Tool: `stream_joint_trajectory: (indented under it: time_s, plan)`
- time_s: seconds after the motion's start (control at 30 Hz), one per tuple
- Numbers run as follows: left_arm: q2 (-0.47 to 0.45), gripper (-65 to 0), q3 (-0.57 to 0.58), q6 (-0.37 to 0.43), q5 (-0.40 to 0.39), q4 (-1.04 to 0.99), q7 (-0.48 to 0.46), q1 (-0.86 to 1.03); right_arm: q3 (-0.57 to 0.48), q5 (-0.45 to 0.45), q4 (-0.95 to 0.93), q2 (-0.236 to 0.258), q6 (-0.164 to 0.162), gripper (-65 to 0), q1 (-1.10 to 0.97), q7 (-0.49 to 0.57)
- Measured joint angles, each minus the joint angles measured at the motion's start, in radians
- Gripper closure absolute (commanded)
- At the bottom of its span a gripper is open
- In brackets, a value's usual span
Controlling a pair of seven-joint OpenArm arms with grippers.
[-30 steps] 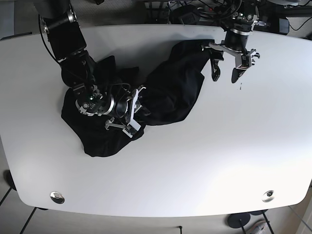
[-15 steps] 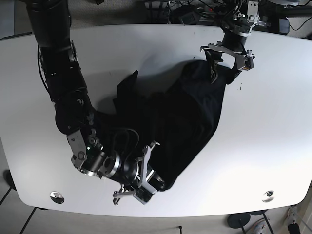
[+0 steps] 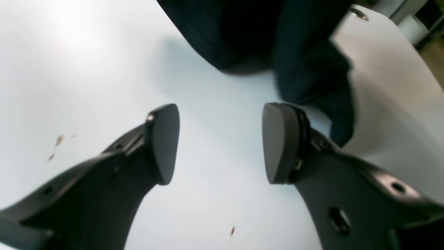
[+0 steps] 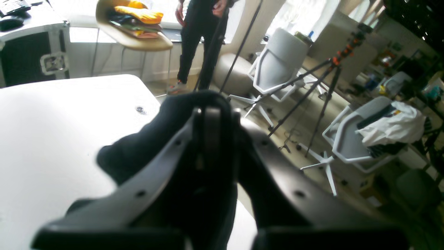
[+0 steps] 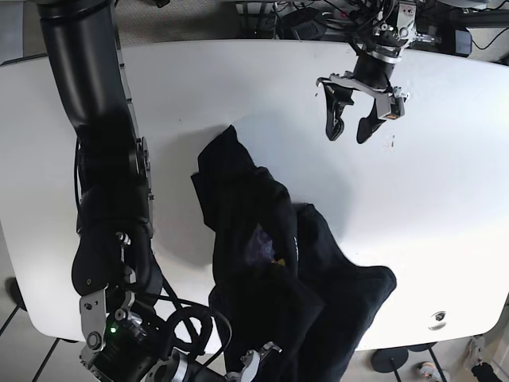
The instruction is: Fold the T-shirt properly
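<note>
Left wrist view: the left gripper [image 3: 220, 142] hovered over the bare white table [image 3: 86, 62] with its fingers spread wide and nothing between them; the black T-shirt [image 3: 277, 45] lay beyond the fingertips, apart from them. Right wrist view: the right gripper [image 4: 211, 139] was pressed together on a fold of the T-shirt [image 4: 138, 149], pointing past the table [image 4: 52, 114] edge toward the room. Base view: the right arm was raised high toward the near table [image 5: 445, 199] edge, its gripper [image 5: 254, 362] low in frame, the T-shirt [image 5: 262, 255] stretched from mid-table to that edge. Half a second earlier the left gripper [image 5: 350, 127] had touched the shirt's far end; here it stood clear.
</note>
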Motion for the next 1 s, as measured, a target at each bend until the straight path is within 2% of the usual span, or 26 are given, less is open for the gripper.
stream_joint_trajectory:
  time_s: [0.1, 0.23, 0.37, 0.47, 0.53, 0.77, 1.0]
  plan:
    - [-0.002, -35.1, 0.029, 0.005, 0.0, -0.038, -0.021, -0.059, -0.004, 0.0, -0.001, 0.001, 0.0, -2.1, -0.021, -0.016]
    - [0.0, -34.7, 0.124, 0.007, 0.0, -0.121, 0.005, -0.133, -0.003, -0.001, -0.002, 0.035, -0.001, -2.1, -0.035, -0.013]
    - [-0.001, -34.9, 0.162, 0.016, 0.0, -0.198, -0.01, -0.209, 0.0, 0.001, -0.004, 0.045, -0.001, -2.1, -0.041, -0.011]
    - [-0.003, -34.9, 0.229, 0.127, -0.001, -0.287, -0.013, -0.259, 0.0, 0.0, -0.004, 0.064, -0.001, -2.1, -0.048, -0.006]
    - [0.0, -34.9, 0.282, 0.168, -0.006, -0.338, -0.005, -0.308, 0.0, -0.001, -0.004, 0.08, -0.001, -2.1, -0.05, -0.01]
    - [0.063, -35.0, 0.306, 0.175, -0.011, -0.44, -0.011, -0.449, 0.0, 0.001, -0.004, 0.08, 0.0, -2.1, -0.05, -0.009]
    - [0.058, -35.0, 0.397, 0.179, -0.013, -0.6, -0.006, -0.609, 0.001, 0.0, -0.004, 0.08, -0.001, -2.1, -0.05, -0.011]
